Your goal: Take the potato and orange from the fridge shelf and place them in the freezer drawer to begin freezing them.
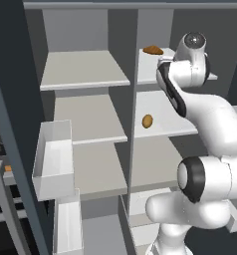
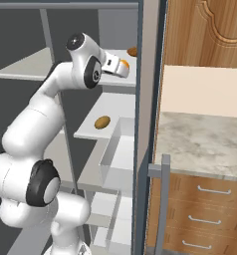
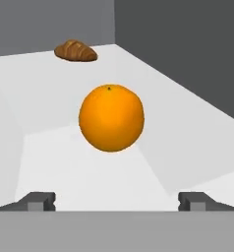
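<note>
Since the orange (image 3: 111, 118) sits on the upper fridge shelf (image 3: 50, 98), lined up dead ahead of the claw (image 3: 117, 202), with fingers (image 3: 38, 201) spread wide and nothing between them, ready to straddle the fruit. Brown bread lump (image 3: 75, 50) lying farther back, well clear of the approach. Potato (image 1: 147, 121) waiting one shelf lower, apart from the arm. Probably picked first because nearest the front edge; could roll if nudged off-centre. Drawer for both not clearly made out.

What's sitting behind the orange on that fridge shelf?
Behind the orange, farther back on the white shelf, lies a brown bread-like lump. The patch of shelf directly behind the orange is covered by it.
</note>
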